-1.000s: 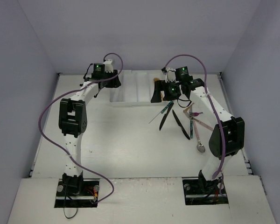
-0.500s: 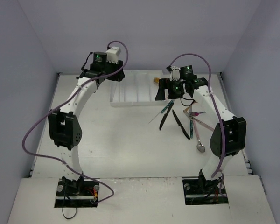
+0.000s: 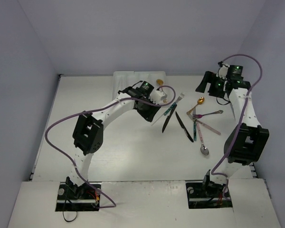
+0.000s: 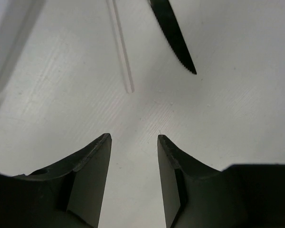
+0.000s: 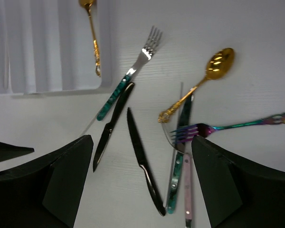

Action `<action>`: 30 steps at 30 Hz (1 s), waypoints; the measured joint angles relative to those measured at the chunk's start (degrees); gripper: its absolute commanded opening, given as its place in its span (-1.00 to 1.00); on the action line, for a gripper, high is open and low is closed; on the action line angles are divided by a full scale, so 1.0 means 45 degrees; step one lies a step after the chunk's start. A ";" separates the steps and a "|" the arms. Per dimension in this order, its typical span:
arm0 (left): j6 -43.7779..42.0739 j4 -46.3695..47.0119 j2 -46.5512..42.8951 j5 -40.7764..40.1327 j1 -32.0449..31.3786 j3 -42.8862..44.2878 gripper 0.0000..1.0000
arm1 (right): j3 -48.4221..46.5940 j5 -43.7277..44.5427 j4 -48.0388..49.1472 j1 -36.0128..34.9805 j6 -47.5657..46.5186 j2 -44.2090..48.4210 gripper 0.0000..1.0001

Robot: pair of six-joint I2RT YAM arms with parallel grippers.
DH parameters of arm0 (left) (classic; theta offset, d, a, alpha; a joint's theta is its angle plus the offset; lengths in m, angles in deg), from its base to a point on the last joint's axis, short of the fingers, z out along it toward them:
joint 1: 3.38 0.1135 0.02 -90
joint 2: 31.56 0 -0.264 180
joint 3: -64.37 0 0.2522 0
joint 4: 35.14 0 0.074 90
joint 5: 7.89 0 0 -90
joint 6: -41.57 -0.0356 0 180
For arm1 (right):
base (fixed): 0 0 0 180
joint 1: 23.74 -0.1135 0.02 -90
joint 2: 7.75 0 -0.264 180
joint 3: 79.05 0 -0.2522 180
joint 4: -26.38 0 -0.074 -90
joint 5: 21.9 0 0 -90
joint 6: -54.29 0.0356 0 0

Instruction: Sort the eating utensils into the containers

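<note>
Pale lavender walls are boxing in a white table (image 3: 109,142). From overhead, the white cutlery tray (image 3: 133,76) is sitting at the far edge with one gold spoon (image 3: 158,81) lying in its rightmost compartment. Everything else is lying loose on the table to the right of center: a teal-handled fork (image 3: 173,105), two black knives (image 3: 166,122) angled toward each other, a second gold spoon (image 3: 200,100), a rainbow-tinted fork (image 3: 210,114) and a silver spoon (image 3: 204,149) nearest the arm bases. The left gripper (image 3: 148,115) is reaching across to the middle, hanging just left of the knives. The right gripper (image 3: 203,85) is hovering up by the far right corner, well apart from the pile. On the left wrist cam, the left gripper (image 4: 133,156) is showing its two fingers (image 4: 97,166) spread apart over bare table with nothing between them. A serrated black knife tip (image 4: 173,35) is poking in from the top. A pale slim rod (image 4: 121,47) is lying beside it, and I honestly can't tell which utensil that is. On the right wrist cam, the right gripper (image 5: 141,147) is looking down from high up with its fingers (image 5: 66,185) spread wide and gripping nothing. Below it the tray's corner (image 5: 61,85) is showing, with the gold spoon (image 5: 90,28) lying inside. The teal-handled fork (image 5: 128,78) is resting just outside the tray wall and touching one black knife. The second gold spoon (image 5: 218,61) is crossing the top of a teal-handled piece (image 5: 178,161), and a pink-handled piece (image 5: 187,190) is lying right alongside that.
</note>
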 measured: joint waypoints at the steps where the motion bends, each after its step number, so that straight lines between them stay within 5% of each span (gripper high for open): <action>1: -0.0010 -0.0205 0.0286 -0.0042 -0.0064 0.0042 -0.21 | 0.0089 -0.0013 -0.0002 0.0435 0.0022 0.0130 0.64; 7: -0.0032 -0.0894 0.1530 -0.0178 -0.0442 0.0814 -0.21 | 0.0632 -0.0105 0.0000 0.1692 0.0073 0.0628 0.64; 22: 0.0033 -0.0976 0.4175 -0.0589 -0.0581 0.3582 -0.21 | 0.1052 -0.0723 -0.0059 0.1774 0.0064 0.0743 0.64; 27: 0.0046 -0.0874 0.4541 -0.0968 -0.0582 0.4090 -0.43 | 0.1052 -0.0914 -0.0058 0.1774 0.0069 0.0743 0.64; 30: 0.0048 -0.0858 0.4581 -0.1222 -0.0611 0.4131 -0.74 | 0.1052 -0.0967 -0.0058 0.1774 0.0069 0.0743 0.64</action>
